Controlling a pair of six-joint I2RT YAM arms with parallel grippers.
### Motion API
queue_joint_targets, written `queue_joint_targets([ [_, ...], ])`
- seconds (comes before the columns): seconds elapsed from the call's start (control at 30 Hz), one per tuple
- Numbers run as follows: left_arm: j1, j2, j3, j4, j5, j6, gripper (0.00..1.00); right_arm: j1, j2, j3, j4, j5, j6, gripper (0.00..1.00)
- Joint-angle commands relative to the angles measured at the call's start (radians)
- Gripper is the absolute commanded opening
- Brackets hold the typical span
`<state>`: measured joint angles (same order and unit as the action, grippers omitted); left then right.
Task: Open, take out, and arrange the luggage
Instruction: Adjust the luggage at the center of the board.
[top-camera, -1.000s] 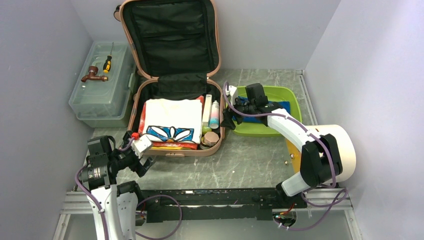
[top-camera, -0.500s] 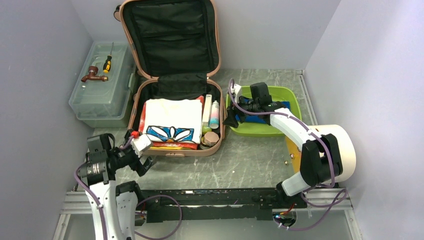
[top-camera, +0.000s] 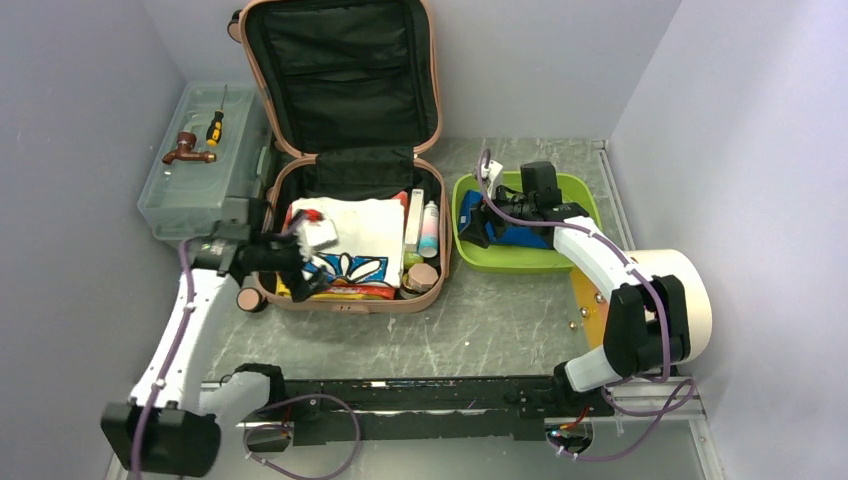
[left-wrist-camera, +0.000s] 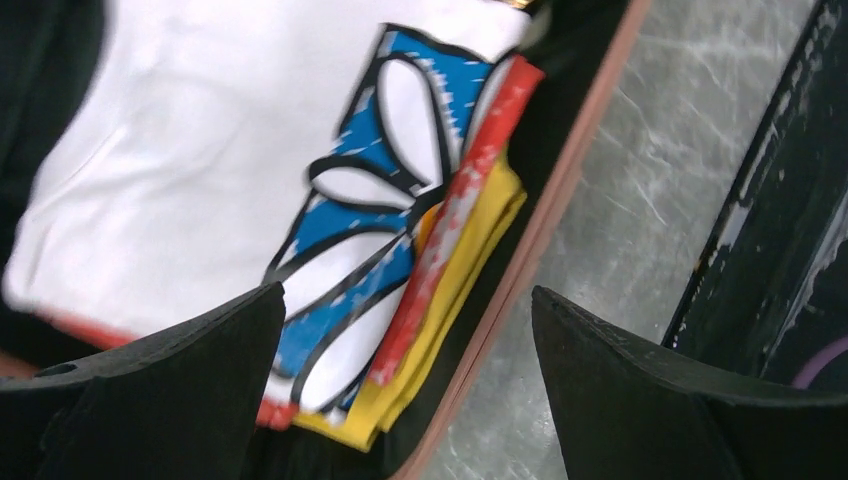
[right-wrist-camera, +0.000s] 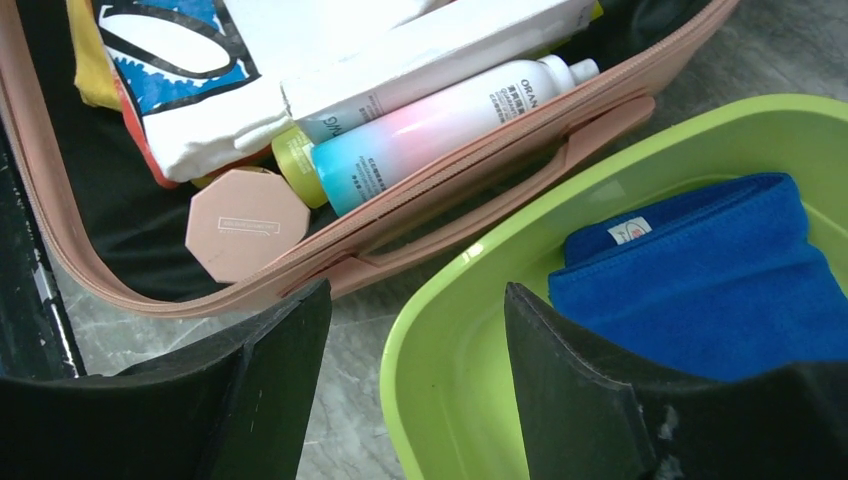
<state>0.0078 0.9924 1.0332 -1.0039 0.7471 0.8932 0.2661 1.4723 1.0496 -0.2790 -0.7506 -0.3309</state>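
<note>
We look down on a grey marbled table (top-camera: 500, 320) closed in by plain pale walls, with both arm bases at its near edge. The luggage (top-camera: 340, 304) lies at the back centre of that table, left of the middle. Its lid stands up against the rear wall, showing black lining, and its lower shell lies flat and is packed. To its left sits a translucent toolbox (top-camera: 195, 205), and to its right, just beside the shell, a lime green tray (top-camera: 520, 263). Inside the shell a folded white shirt (top-camera: 365, 225) with a blue flower print covers most of the space, over red and yellow layers. In the tray lies a folded blue cloth (right-wrist-camera: 720, 280). Along the shell's right side we see a white box (right-wrist-camera: 420, 50), a pink-to-blue bottle (right-wrist-camera: 450, 120) beside it, and an octagonal pink jar (right-wrist-camera: 245, 225) nearer the front corner. On the toolbox lid rest a brown tap (top-camera: 186, 150) and a yellow-handled screwdriver (top-camera: 214, 127). The left gripper (left-wrist-camera: 405, 300) is over the shell's front-left part, above the flower print. Its jaws are spread wide and hold nothing, and we cannot tell whether they touch the cloth. The right gripper (right-wrist-camera: 415, 295) is over the tray's left rim, next to the suitcase handle. Its jaws are parted and empty.
</note>
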Motion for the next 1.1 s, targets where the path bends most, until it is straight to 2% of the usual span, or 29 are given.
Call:
queue_joint_targets([
  [0.0,-0.296,0.06,-0.009,0.096,-0.29,-0.078,0.99,-0.013,-0.007,-0.007,0.046,-0.037,0.003,0.66],
  [0.17,-0.491,0.17,0.046,0.079,-0.273,-0.085,0.99,-0.014,0.026,0.004,0.035,-0.028,-0.009,0.65],
  [0.33,-0.615,0.331,0.125,0.029,-0.29,-0.089,0.99,-0.015,0.044,0.01,0.021,-0.022,-0.026,0.64],
  [0.47,-0.692,0.374,0.117,0.042,-0.302,-0.088,0.99,-0.015,0.048,0.019,0.004,-0.011,-0.045,0.63],
  [0.67,-0.756,0.409,0.101,0.059,-0.287,-0.091,0.99,-0.014,0.061,0.025,-0.001,-0.011,-0.046,0.62],
  [0.93,-0.779,0.433,0.052,0.105,-0.322,-0.095,0.99,-0.015,0.068,0.033,-0.011,-0.006,-0.044,0.61],
  [1.07,-0.78,0.43,0.04,0.12,-0.372,-0.094,0.88,-0.015,0.065,0.035,-0.011,-0.006,-0.046,0.61],
])
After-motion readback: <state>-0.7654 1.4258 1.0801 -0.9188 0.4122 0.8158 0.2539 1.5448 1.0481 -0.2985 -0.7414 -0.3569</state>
